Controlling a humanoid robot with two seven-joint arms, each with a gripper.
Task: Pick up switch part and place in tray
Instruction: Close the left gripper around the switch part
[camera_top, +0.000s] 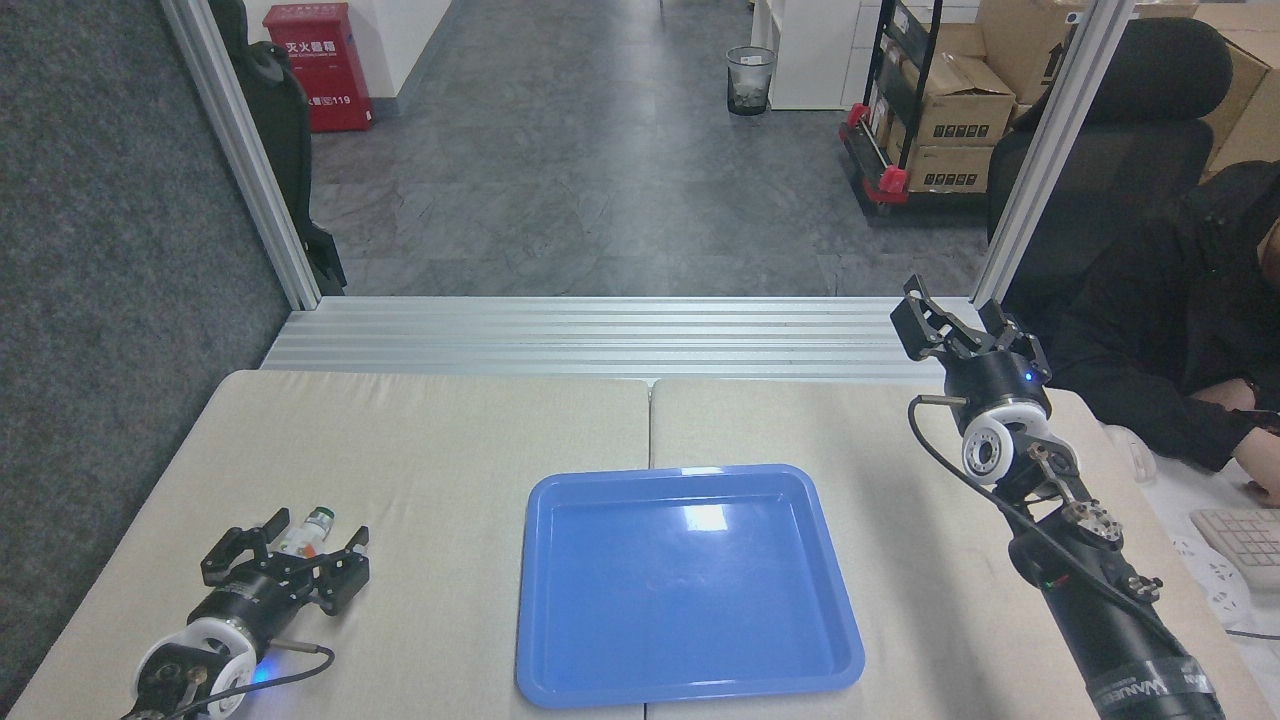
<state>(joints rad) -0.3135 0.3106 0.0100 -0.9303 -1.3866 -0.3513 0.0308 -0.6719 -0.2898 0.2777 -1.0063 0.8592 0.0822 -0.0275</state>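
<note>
Beige padding covers the tabletop (450, 420), laid as two panels with a seam running down the middle, and beyond its far edge we look out over a ribbed aluminium sill (600, 335) to a grey floor. We count one tray (688, 585), glossy blue and with nothing in it, sitting at the middle of the near edge, mostly on the right panel. We count one switch part (305, 533) as well, lying on the pad near the near-left corner, well apart from the tray, its green tip pointing toward the far edge and an orange-red patch showing on its white body. Our left gripper (290, 550) is low over that corner with its two fingers spread apart on either side of the switch part (whether they touch it we cannot tell). Our right gripper (955, 320) is raised above the far-right corner, fingers apart and holding nothing. Off the right edge sits one person in a dark jacket (1180, 320), one hand by a keyboard (1240, 545). Further back stand one red cabinet (320, 65), one waste bin (750, 80) and a rack of cardboard boxes (940, 110).
</note>
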